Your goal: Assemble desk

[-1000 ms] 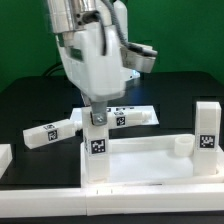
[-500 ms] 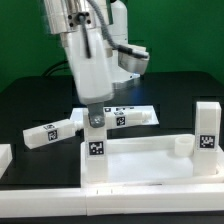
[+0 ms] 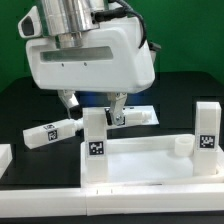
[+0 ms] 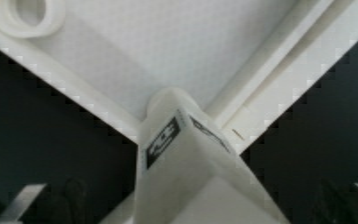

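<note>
The white desk top [image 3: 150, 160] lies flat on the black table with its rim up. One tagged leg [image 3: 95, 138] stands upright in its corner on the exterior view's left. My gripper [image 3: 93, 108] hangs straight over that leg, open, with one finger [image 3: 68, 101] on each side of the leg's top and a gap to it. In the wrist view the same leg [image 4: 185, 160] fills the middle between the dark fingers, above the desk top [image 4: 140, 50] and a round socket [image 4: 25, 15]. Another tagged leg [image 3: 207, 128] stands upright at the right end.
Two more tagged legs lie on the table: one on the left [image 3: 50, 132] and one behind the gripper [image 3: 137, 117], on the marker board [image 3: 140, 106]. A round socket [image 3: 182, 146] shows at the top's right. White border bars run along the front [image 3: 110, 198] and the left [image 3: 4, 155].
The gripper has turned about its vertical axis, so its broad side now faces the exterior camera. Its fingers now stand apart on either side of the upright leg.
</note>
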Motion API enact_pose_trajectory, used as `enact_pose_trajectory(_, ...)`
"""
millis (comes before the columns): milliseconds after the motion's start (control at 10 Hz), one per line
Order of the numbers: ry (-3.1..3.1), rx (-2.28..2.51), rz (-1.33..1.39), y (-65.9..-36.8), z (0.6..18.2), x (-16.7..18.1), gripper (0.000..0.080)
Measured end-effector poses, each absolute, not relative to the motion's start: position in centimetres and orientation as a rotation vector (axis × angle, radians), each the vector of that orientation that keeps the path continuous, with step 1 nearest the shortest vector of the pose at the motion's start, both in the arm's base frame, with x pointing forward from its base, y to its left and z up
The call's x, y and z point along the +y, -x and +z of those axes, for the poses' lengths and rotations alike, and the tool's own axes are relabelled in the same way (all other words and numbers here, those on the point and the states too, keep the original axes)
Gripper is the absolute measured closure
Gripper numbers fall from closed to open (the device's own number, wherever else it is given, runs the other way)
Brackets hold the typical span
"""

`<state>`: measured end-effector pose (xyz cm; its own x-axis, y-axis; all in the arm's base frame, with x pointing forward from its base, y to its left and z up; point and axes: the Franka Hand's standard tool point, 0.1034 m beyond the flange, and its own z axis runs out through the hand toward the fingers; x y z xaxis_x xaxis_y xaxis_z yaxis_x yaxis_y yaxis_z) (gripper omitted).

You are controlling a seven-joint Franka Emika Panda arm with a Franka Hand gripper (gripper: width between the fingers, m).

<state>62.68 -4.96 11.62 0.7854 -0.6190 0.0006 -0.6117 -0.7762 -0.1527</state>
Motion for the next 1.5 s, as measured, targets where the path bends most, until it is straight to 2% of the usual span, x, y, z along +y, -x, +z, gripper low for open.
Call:
enact_pose_trajectory(300,3.037,0.302,-0.214,-63.3,11.6,-4.2,0.0150)
enact_pose_trajectory(500,3.027,0.371,-0.207,-63.3,11.5,-4.4,0.0159)
enact_pose_trajectory(700,2.987,0.574,-0.196,-63.2,11.5,-4.4,0.0507)
enact_pose_trajectory(1000,2.788,1.183,-0.166,-63.2,11.5,-5.1,0.0505)
enact_pose_trajectory(1200,2.338,1.861,-0.112,-63.2,11.4,-5.2,0.0505)
enact_pose_trajectory(1500,2.082,2.116,-0.057,-63.0,11.4,-5.2,0.0505)
